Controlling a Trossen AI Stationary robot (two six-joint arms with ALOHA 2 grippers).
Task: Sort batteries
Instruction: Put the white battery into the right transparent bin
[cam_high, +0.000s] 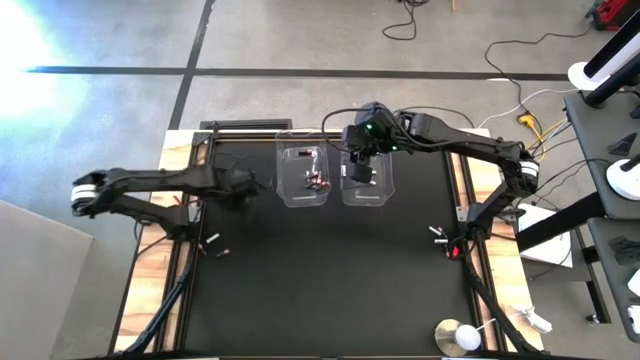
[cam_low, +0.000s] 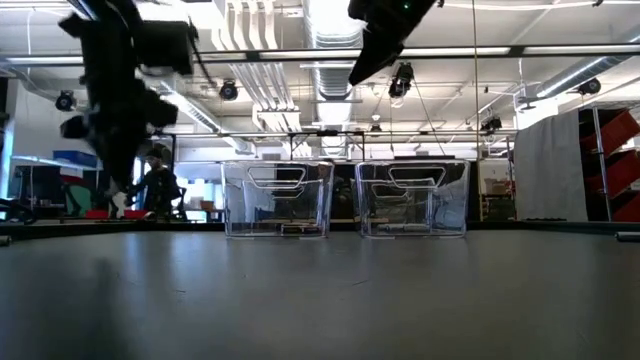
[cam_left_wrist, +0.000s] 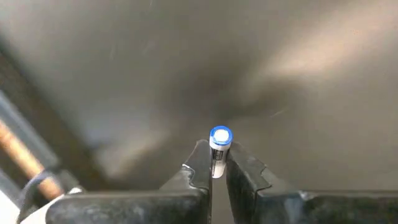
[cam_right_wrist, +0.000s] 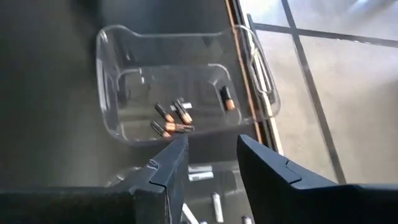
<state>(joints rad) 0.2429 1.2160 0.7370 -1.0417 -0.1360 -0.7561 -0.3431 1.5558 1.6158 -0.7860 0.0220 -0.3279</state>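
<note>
While I watched, the left gripper (cam_left_wrist: 214, 163) hung above bare dark worktop (cam_high: 320, 270) near its left edge, clamped on a white battery (cam_left_wrist: 219, 148); the right gripper (cam_right_wrist: 208, 165), fingers apart, hovered over the tubs (cam_high: 303, 176).

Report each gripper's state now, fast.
Left gripper: closed on a battery, above the mat.
Right gripper: open, empty, above the tubs.

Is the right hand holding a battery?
No, the right hand is open with nothing between its fingers, above the tubs.
</note>
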